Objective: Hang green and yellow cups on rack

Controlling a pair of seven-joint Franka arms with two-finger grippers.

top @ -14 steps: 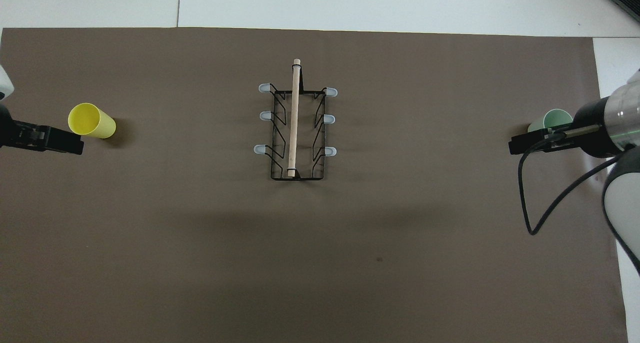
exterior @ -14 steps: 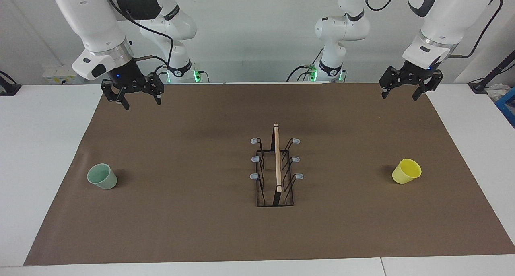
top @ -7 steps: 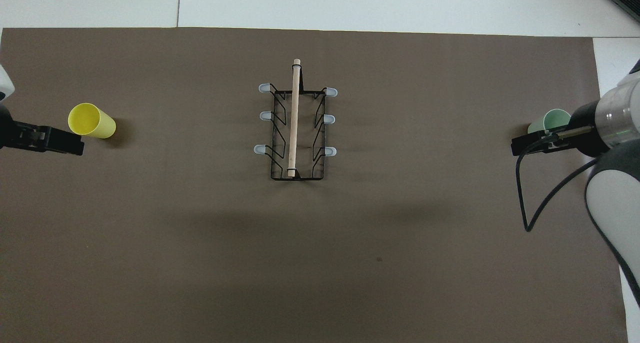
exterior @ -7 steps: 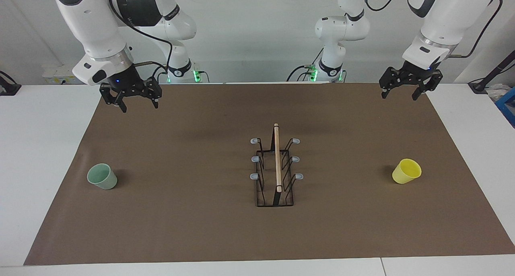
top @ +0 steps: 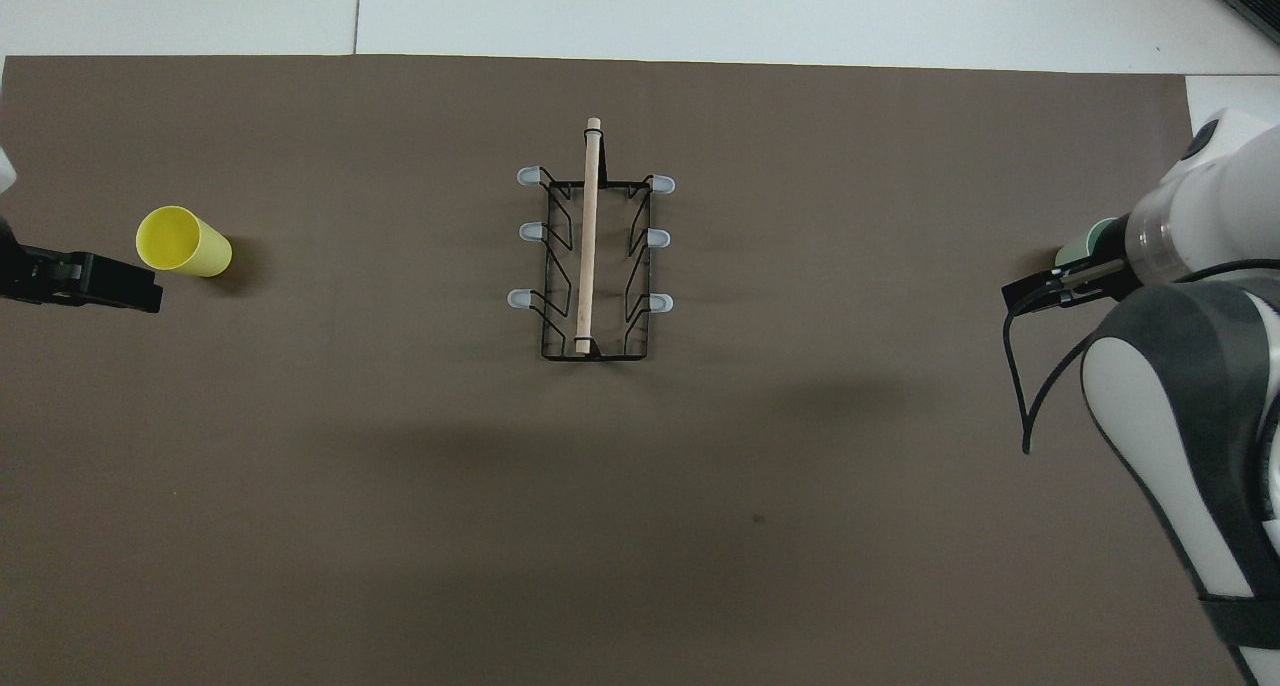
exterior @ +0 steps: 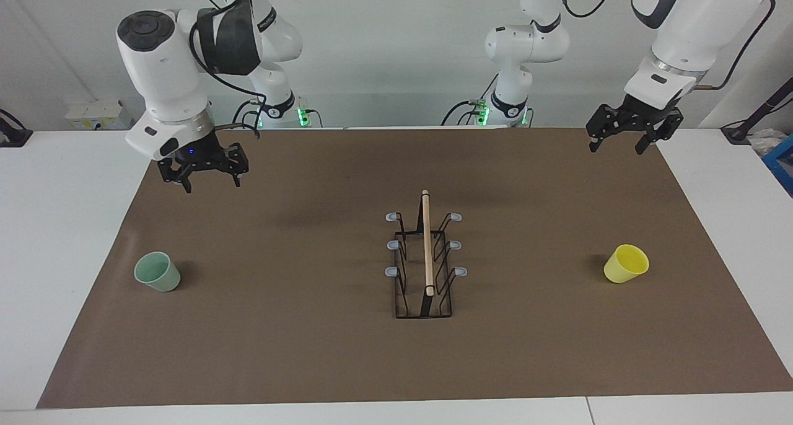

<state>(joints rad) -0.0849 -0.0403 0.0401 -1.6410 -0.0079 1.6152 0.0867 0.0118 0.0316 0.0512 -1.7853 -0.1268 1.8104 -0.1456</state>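
Observation:
The pale green cup [exterior: 157, 272] stands mouth up on the brown mat toward the right arm's end; in the overhead view only its rim [top: 1088, 238] shows past the right arm. The yellow cup [exterior: 626, 264] stands mouth up toward the left arm's end and also shows in the overhead view [top: 183, 242]. The black wire rack [exterior: 424, 270] with its wooden rod and grey-tipped pegs stands mid-mat [top: 590, 256], with no cup on it. My right gripper [exterior: 210, 184] is open and empty, raised over the mat apart from the green cup. My left gripper [exterior: 616, 147] is open and empty, raised over the mat's edge.
The brown mat [exterior: 297, 350] covers most of the white table [exterior: 62, 227]. A blue box [exterior: 782, 162] sits at the table's edge by the left arm. The right arm's elbow [top: 1190, 436] fills the overhead view's lower corner.
My right gripper has come down and moved out over the mat toward the green cup, its arm swinging in above. The left gripper has barely moved. Cups and rack are unmoved.

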